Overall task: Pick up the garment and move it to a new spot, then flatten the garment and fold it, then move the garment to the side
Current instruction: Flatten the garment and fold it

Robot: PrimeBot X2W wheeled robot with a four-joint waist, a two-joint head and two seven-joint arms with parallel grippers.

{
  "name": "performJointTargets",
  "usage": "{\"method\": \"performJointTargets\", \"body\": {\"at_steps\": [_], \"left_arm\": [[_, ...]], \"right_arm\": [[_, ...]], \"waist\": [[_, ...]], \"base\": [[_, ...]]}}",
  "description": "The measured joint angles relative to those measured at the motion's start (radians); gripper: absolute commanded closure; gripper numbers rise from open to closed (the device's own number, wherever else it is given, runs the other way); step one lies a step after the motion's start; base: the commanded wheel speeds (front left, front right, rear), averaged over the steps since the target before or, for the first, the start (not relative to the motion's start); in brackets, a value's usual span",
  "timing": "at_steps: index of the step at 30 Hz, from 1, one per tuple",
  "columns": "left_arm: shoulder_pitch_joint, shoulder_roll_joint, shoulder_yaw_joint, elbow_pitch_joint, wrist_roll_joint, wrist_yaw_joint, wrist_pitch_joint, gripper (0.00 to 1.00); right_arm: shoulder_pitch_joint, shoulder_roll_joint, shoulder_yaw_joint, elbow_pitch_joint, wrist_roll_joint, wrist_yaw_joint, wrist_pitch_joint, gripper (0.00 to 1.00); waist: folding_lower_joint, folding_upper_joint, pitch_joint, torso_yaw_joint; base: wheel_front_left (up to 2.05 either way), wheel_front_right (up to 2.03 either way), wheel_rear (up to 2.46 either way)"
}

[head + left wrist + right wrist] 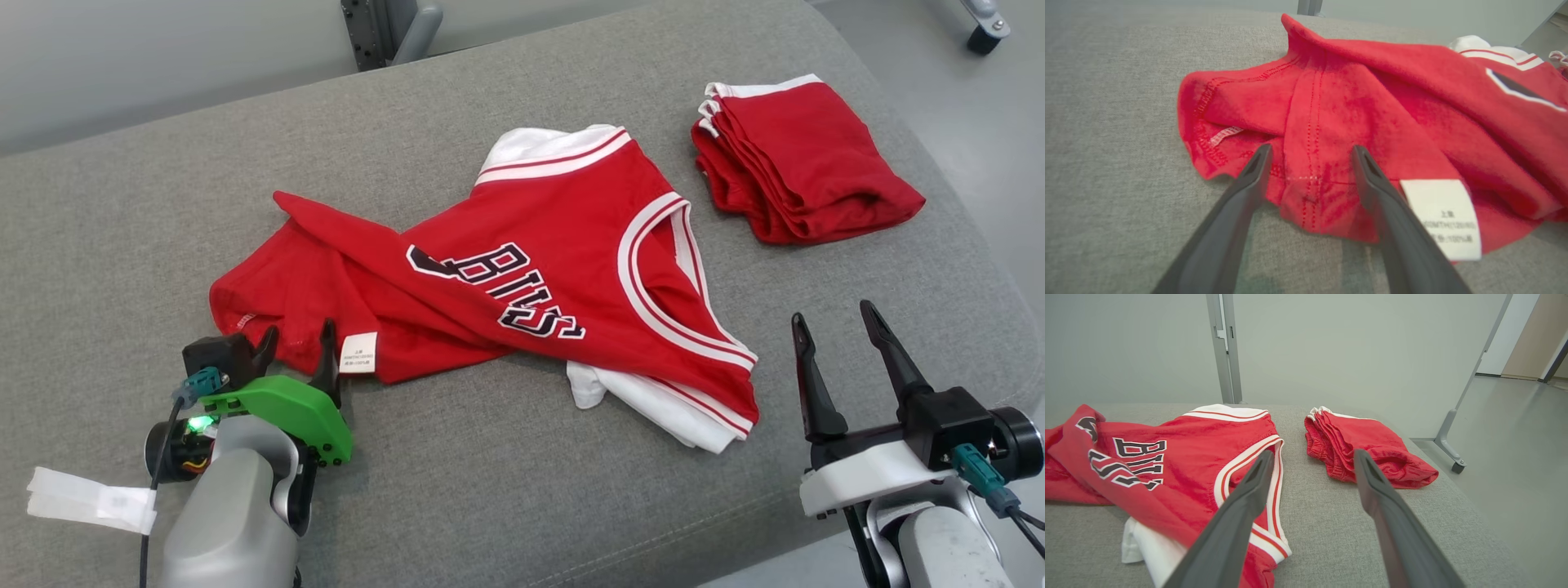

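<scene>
1. Left gripper (299,328): I saw both fingers standing wide apart and clamped on nothing. In the left wrist view the red hem and a stitched seam of the garment (555,245) lay between the two fingers at the frame's centre. I could not tell whether the fingertips (1261,157) pressed on the cloth or stood just above it.

2. Right gripper (833,312): its fingers were also spread apart and empty, at the lower right of the head view, over bare grey cushion (490,490) and just beside the garment's armhole trim.

3. Garment: a red jersey with white trim, lying crumpled across the middle of the head view.
- A diagonal fold crossed the dark lettering, so only part of it could be read.
- White fabric showed from under the jersey's lower edge and at the upper armhole; the rest of it was covered.
- A white label (358,353) sat on the hem just right of the left gripper. Its print was too small to read.
- The left wrist view cut the jersey off at the right edge; the right wrist view cut it off at the left edge.

4. Folded pile (804,159): red cloth with white edging lay at the upper right of the head view, apart from the jersey. I could not count its layers.

5. A white tag (90,502) hung off the left arm at the lower left; any marking on it was illegible.
</scene>
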Motion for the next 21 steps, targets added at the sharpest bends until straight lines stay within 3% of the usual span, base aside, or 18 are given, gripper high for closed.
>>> {"method": "performJointTargets", "body": {"at_steps": [7, 10, 16, 20, 21], "left_arm": [[-0.022, 0.000, 0.003, 0.057, -0.019, -0.001, 0.003, 0.04], [-0.025, 0.000, 0.003, 0.065, -0.026, -0.001, 0.001, 0.28], [-0.015, -0.006, -0.014, 0.017, -0.039, -0.008, -0.007, 0.57], [0.012, -0.013, -0.039, 0.011, -0.058, -0.009, -0.007, 0.85], [0.014, -0.014, -0.044, 0.014, -0.062, -0.010, -0.006, 0.86]], "right_arm": [[-0.002, 0.002, -0.003, 0.002, 0.001, 0.000, 0.000, 0.00], [-0.003, 0.004, -0.006, 0.002, 0.001, 0.000, 0.000, 0.00], [-0.002, 0.006, -0.011, 0.002, 0.001, 0.000, 0.000, 0.00], [-0.002, 0.009, -0.010, 0.002, 0.000, 0.000, 0.000, 0.00], [-0.002, 0.009, -0.010, 0.002, 0.000, 0.000, 0.000, 0.00]], "waist": [[0.0000, 0.0000, 0.014, -0.015], [0.0000, 0.0000, 0.014, -0.013], [0.0000, 0.0000, 0.010, -0.002], [0.0000, 0.0000, 0.007, 0.008], [0.0000, 0.0000, 0.006, 0.010]], "base": [[0.00, 0.00, 0.00], [0.00, 0.00, 0.00], [0.00, 0.00, 0.00], [0.00, 0.00, 0.00], [0.00, 0.00, 0.00]]}}
